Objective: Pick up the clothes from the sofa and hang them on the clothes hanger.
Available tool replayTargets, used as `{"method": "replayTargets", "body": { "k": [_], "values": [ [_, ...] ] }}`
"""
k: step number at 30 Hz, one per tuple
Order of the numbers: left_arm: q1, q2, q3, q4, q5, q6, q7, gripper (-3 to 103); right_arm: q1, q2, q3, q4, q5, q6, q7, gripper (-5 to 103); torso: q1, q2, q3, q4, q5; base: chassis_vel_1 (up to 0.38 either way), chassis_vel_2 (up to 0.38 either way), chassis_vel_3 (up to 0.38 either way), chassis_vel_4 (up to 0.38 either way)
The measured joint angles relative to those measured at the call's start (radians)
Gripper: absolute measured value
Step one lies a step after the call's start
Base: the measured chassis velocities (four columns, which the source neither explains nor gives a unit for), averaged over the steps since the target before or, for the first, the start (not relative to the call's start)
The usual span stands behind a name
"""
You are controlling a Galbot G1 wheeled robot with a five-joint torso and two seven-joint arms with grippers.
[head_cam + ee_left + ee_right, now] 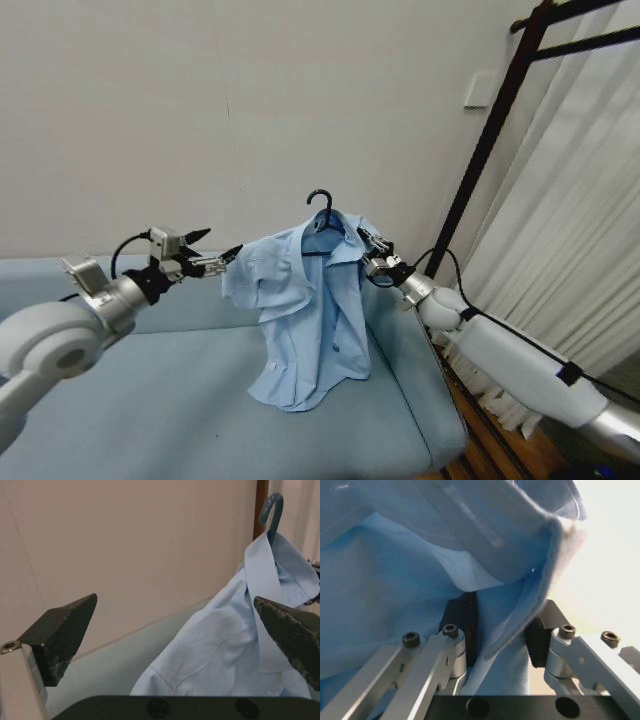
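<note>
A light blue shirt [310,320] hangs on a dark hanger [320,200], held up in the air above the sofa [150,410]. My right gripper [373,247] is shut on the shirt at its collar and shoulder on the right side; in the right wrist view the fabric [395,570] runs between its pads [465,625]. My left gripper [221,244] stands open just beside the shirt's left shoulder, touching nothing. In the left wrist view the shirt [225,650] and the hanger hook [272,507] lie beyond the open fingers [60,635].
A black clothes rack [490,140] rises at the right, next to a white curtain [575,230]. A plain wall stands behind the pale blue sofa. The shirt's hem drapes down onto the sofa seat.
</note>
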Motion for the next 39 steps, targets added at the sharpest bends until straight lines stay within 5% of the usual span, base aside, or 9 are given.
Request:
{"method": "replayTargets", "body": {
  "k": [4,5,7,9,33,37,39],
  "values": [
    [-0.004,0.057,0.035,0.08,-0.021,0.022,0.19,100,0.005,0.016,-0.01,0.027,-0.001,0.0,0.002,24,0.0,0.0,0.0,0.0001,-0.0005,0.0,0.0,0.0,0.0],
    [-0.004,0.057,0.035,0.08,-0.021,0.022,0.19,100,0.005,0.016,-0.01,0.027,-0.001,0.0,0.002,24,0.0,0.0,0.0,0.0001,-0.0005,0.0,0.0,0.0,0.0],
    [-0.004,0.077,0.049,0.115,-0.007,0.029,0.298,100,0.02,0.029,-0.022,0.033,-0.002,0.0,-0.007,24,0.0,0.0,0.0,0.0003,-0.0005,0.0,0.0,0.0,0.0],
    [-0.005,0.091,0.053,0.129,0.0,0.034,0.343,100,0.039,0.046,-0.035,0.033,-0.006,0.003,-0.024,24,0.0,0.0,0.0,0.0003,-0.0006,0.0,0.0,0.0,0.0],
    [-0.091,0.126,0.144,0.164,-0.085,0.073,0.337,100,0.054,0.025,-0.068,0.135,0.022,-0.017,-0.04,24,0.0,0.0,0.0,0.0002,-0.0003,0.0,0.0,0.0,0.0],
    [-0.142,0.126,0.144,0.176,-0.133,0.073,0.295,100,0.055,0.025,-0.07,0.131,0.032,-0.022,-0.044,24,0.0,0.0,0.0,0.0002,-0.0002,0.0,0.0,0.0,0.0],
    [-0.184,0.122,0.14,0.19,-0.159,0.07,0.212,100,0.061,0.031,-0.073,0.117,0.044,-0.024,-0.047,24,0.0,0.0,0.0,0.0,-0.0001,0.0,0.0,0.0,0.0]
  ]
}}
